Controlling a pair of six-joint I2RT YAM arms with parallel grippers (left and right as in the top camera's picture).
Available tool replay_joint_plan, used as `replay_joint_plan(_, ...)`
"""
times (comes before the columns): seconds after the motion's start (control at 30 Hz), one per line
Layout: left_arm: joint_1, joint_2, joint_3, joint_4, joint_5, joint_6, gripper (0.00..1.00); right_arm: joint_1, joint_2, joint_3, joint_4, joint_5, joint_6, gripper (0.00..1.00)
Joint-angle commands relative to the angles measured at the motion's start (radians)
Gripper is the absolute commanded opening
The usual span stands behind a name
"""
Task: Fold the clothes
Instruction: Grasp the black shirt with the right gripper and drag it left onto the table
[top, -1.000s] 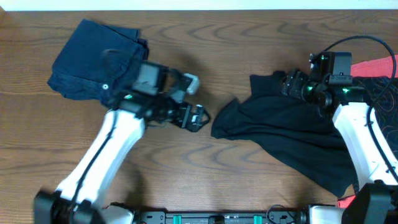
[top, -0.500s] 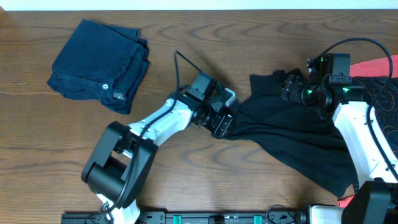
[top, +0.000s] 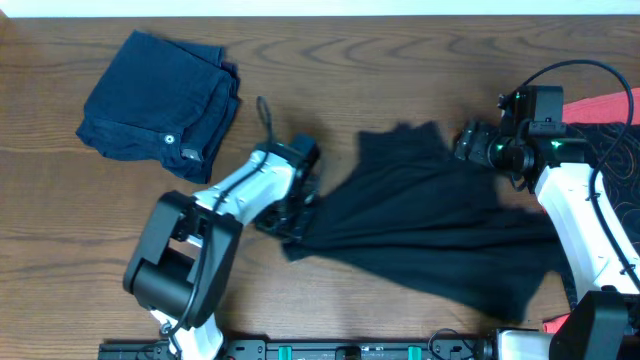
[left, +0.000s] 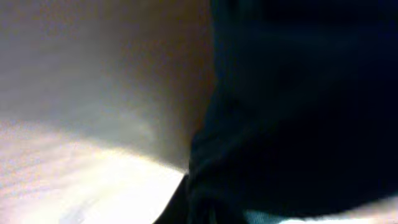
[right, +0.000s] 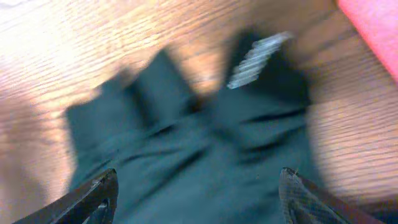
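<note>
A black T-shirt (top: 430, 235) lies spread across the middle and right of the table. My left gripper (top: 290, 218) is shut on the shirt's left edge, low over the wood. In the left wrist view the dark fabric (left: 298, 112) fills the right side and hides the fingers. My right gripper (top: 470, 145) hovers open over the shirt's far right part. In the right wrist view both fingertips (right: 99, 193) stand wide apart above the cloth (right: 199, 137), with the white neck tag (right: 258, 59) ahead of my right gripper (right: 199, 193).
A folded dark blue garment (top: 155, 105) lies at the far left. A red cloth (top: 600, 108) and a dark patterned cloth (top: 620, 150) lie at the right edge. The pink-red cloth (right: 373, 22) also shows in the right wrist view's top corner.
My left gripper moved right to the shirt, shut on its left edge and dragged it left, spreading the shirt wider. The right arm has hardly moved.
</note>
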Motion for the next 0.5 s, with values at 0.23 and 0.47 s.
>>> replay_joint_plan(0.23,0.143,-0.049,0.000,-0.095,-0.086,-0.047,0.06,0.016,0.092,0.006,0.132,-0.062,-0.119,0.81)
replay_joint_plan(0.47,0.158,-0.068,0.001,-0.087,-0.086,-0.047,0.13,0.086,0.275,0.006,0.215,-0.154,-0.181,0.62)
